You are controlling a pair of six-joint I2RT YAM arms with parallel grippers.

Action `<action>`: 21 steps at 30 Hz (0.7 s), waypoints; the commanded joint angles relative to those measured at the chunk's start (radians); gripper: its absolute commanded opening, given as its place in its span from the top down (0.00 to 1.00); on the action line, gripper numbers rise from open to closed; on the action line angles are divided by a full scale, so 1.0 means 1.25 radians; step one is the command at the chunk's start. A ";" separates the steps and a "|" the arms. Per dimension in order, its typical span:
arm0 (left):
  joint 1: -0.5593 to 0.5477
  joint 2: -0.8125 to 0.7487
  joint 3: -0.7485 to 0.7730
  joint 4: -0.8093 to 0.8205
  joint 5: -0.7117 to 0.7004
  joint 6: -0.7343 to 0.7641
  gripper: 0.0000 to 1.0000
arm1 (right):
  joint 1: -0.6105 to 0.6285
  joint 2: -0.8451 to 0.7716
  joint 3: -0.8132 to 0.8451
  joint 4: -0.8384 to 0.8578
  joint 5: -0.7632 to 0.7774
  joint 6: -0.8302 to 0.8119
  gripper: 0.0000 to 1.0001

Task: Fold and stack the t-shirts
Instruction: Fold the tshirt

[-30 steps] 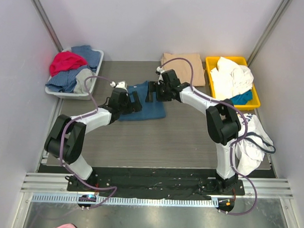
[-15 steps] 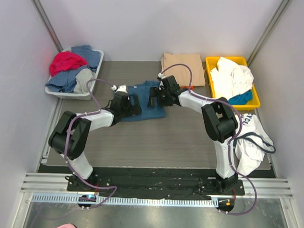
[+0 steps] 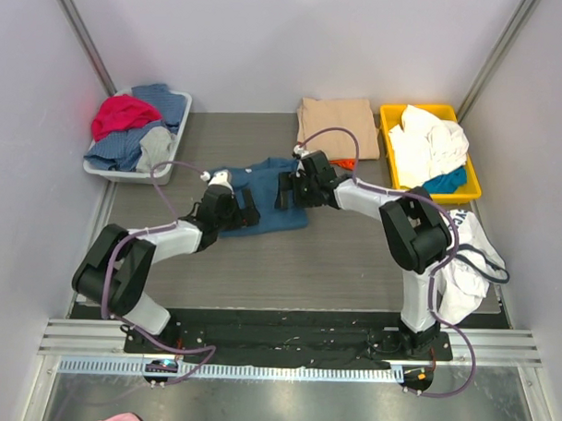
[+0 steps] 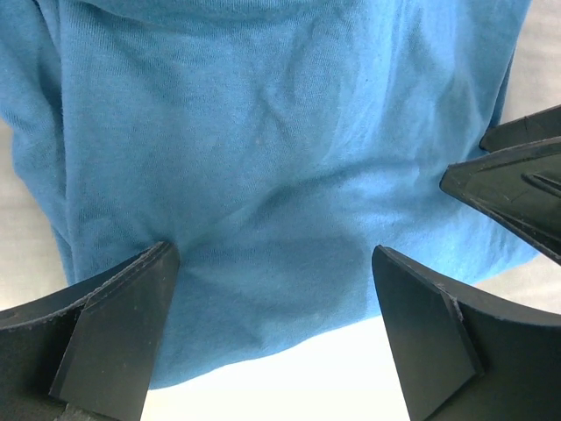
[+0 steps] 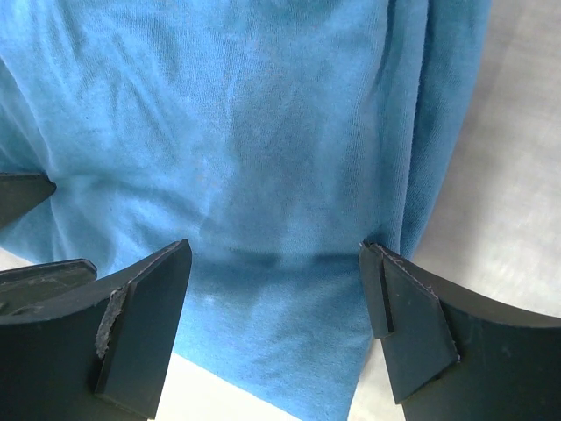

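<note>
Tan t-shirt (image 3: 337, 120) lies between grey bin (image 3: 125, 175) and yellow bin (image 3: 387, 136).

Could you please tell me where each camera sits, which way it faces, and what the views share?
Top external: above and behind the bases, looking down on the table; both arms show whole.
Left wrist: on the left arm, looking down past the open left gripper at the blue t-shirt.
Right wrist: on the right arm, looking down past the open right gripper at the same shirt.
Shared: all three show the blue t-shirt; each wrist view catches the other gripper at its edge.
</note>
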 commanded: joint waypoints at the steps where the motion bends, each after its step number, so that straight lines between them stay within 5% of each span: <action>1: -0.016 -0.055 -0.064 -0.114 -0.038 -0.021 0.00 | 0.009 -0.027 -0.095 -0.134 0.061 0.012 0.13; 14: -0.211 -0.329 -0.159 -0.322 -0.152 -0.135 0.00 | 0.176 -0.227 -0.352 -0.139 0.080 0.129 0.13; 21: -0.309 -0.502 -0.145 -0.455 -0.219 -0.211 0.00 | 0.229 -0.400 -0.353 -0.236 0.130 0.184 0.13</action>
